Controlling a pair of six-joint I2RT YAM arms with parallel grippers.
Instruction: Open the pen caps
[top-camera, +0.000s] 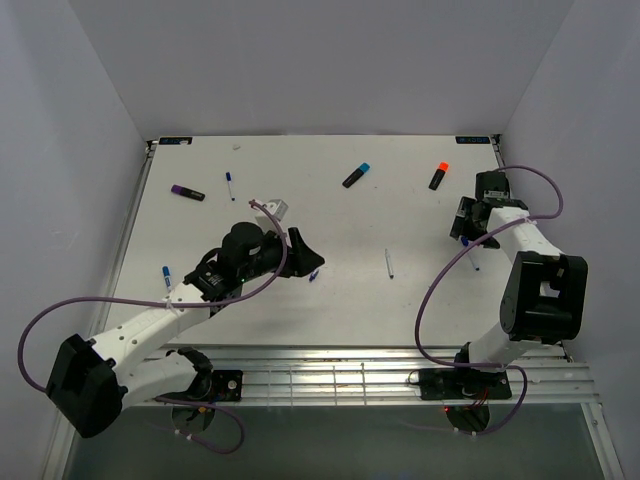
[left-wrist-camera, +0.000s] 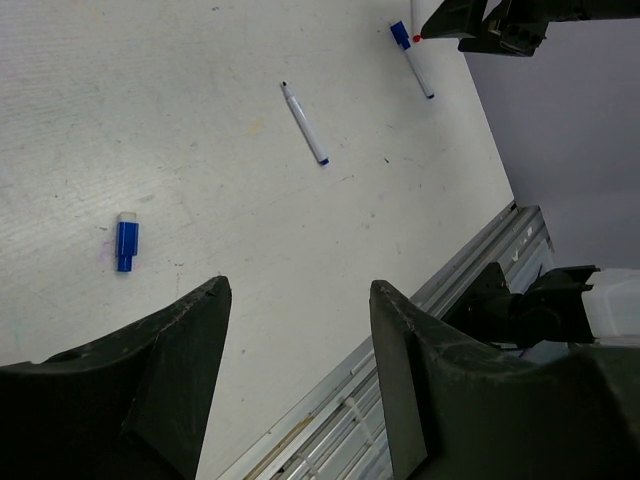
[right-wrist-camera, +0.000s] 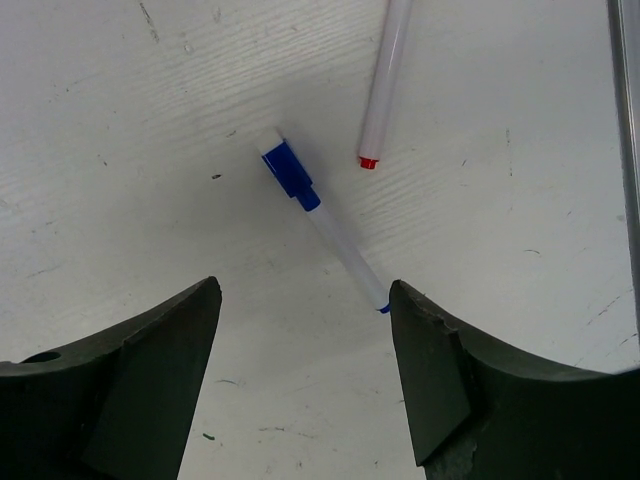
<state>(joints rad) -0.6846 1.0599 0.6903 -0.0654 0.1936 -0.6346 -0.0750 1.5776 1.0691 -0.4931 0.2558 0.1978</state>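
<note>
Caps are spread over the flat white table top (top-camera: 290, 215). One short blue plastic cap with a white end (left-wrist-camera: 126, 245) lies alone on the surface, just ahead of the left gripper (left-wrist-camera: 300, 290) and off to one side, touching nothing. The left gripper jaws stand wide apart with nothing between them.

A second blue plastic cap (right-wrist-camera: 290, 170) sits on the end of a thin white pen barrel (right-wrist-camera: 345, 255). This barrel lies flat on the table directly ahead of the right gripper (right-wrist-camera: 305, 290). The right gripper jaws are also spread wide and hold nothing. Another thin white barrel with a small red end (right-wrist-camera: 385, 80) lies just beside the second blue plastic cap without touching it. Whether the red part is a cap cannot be told.

In the overhead view, three highlighters lie along the far half of the table. They carry a chunky purple highlighter cap (top-camera: 177, 189) at the left, a chunky blue highlighter cap (top-camera: 364, 167) near the centre and a chunky orange highlighter cap (top-camera: 442, 166) at the right. Each cap is seated on its own black highlighter body (top-camera: 349, 181).

A slim white pen with a dark tip (left-wrist-camera: 304, 123) lies flat between the two grippers, well apart from both.
</note>
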